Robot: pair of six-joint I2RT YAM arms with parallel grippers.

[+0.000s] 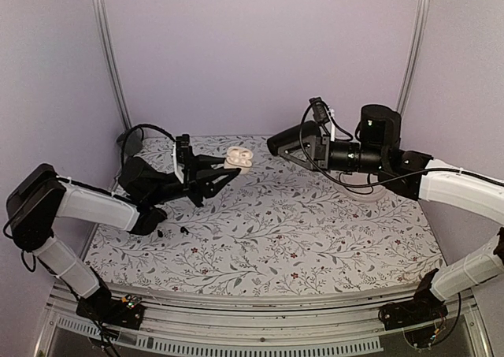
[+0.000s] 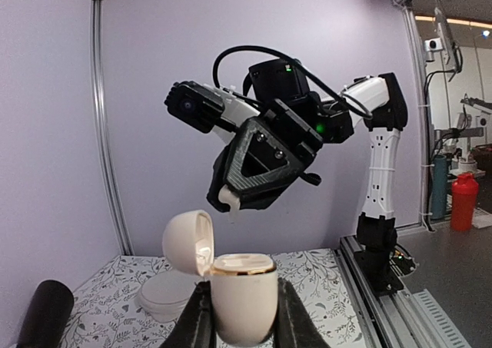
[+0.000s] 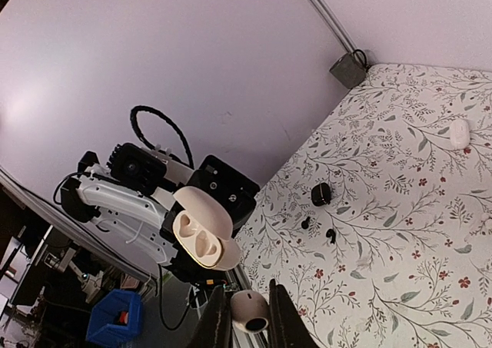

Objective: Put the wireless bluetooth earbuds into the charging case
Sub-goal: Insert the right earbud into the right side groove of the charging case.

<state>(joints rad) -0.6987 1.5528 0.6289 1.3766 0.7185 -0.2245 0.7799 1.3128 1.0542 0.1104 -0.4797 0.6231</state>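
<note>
Floral tablecloth [image 1: 315, 239]; left tool [image 1: 229, 172] grips open charging case [image 2: 242, 302] (right tool [image 3: 248, 326]: white piece [image 3: 250, 309])

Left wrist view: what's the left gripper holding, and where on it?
The charging case, lid open, pinched across its lower body by the left gripper; the lid is free. The right gripper pinches a small whitish rounded piece at its fingertips.

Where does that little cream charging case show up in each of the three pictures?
Top external: the charging case is held in the air left of centre by the left pincer, lid open.
Left wrist: bottom centre, clamped in that pincer.
Right wrist: lower left, its open wells facing the camera.
Shared landmark: the floral table cover.
</note>
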